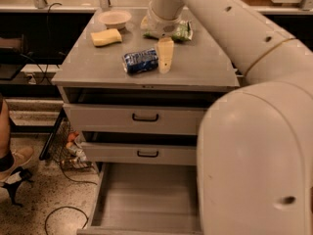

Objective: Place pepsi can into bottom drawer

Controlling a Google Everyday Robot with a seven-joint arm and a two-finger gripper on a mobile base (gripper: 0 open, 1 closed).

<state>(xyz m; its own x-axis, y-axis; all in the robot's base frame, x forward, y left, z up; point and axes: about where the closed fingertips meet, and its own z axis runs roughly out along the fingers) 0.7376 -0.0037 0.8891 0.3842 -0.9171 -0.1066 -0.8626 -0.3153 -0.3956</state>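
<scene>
The pepsi can [141, 61], blue with silver ends, lies on its side on the grey cabinet top [195, 72], near the front middle. My gripper [165, 58] hangs down from the arm and stands just to the right of the can, close to it or touching it. The bottom drawer [142, 199] is pulled out below, a wide grey tray with nothing in it. The two upper drawers with black handles are slightly ajar.
A green chip bag [182, 31], a beige bowl [115, 18] and a yellow sponge [106, 37] lie at the back of the top. My arm's bulky body [254, 155] fills the right. A wire basket [66, 146], a cable and a person's shoe [14, 161] are on the floor at left.
</scene>
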